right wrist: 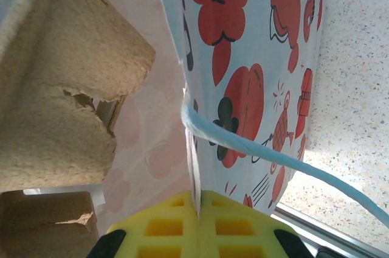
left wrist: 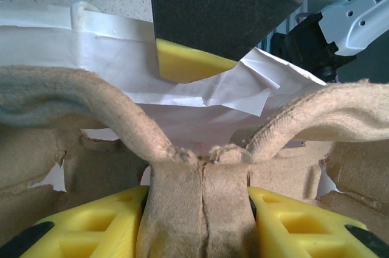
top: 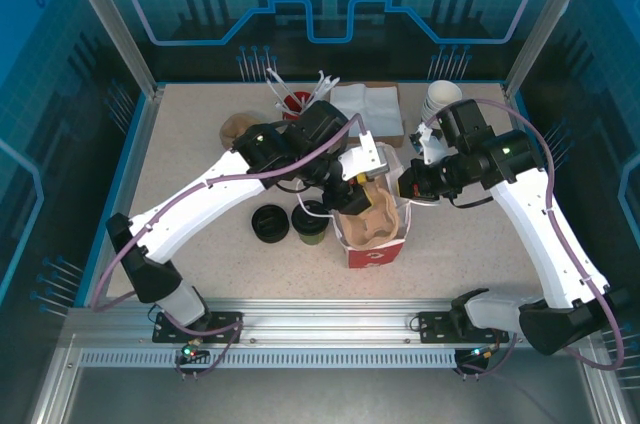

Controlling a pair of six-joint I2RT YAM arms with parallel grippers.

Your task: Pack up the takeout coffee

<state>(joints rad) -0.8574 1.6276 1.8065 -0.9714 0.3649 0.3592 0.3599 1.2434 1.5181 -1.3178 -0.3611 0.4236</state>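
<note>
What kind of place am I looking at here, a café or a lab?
Probably a robotics test cell staged as a takeout counter: two arms bolted to an aluminium rail, blue printed panels around the table, plus a paper bag, cup carrier and stacked cups.

Red-printed paper bag [top: 375,252] — pulp cup carrier [top: 370,219] in it, black lids [top: 268,222] nearby, napkins [top: 365,102] behind

Coffee [top: 310,228]: small olive-green paper cup, black lid on; upright on the counter [top: 470,254]; just left of the bag [top: 372,246], beside black lids [top: 268,222].
</note>
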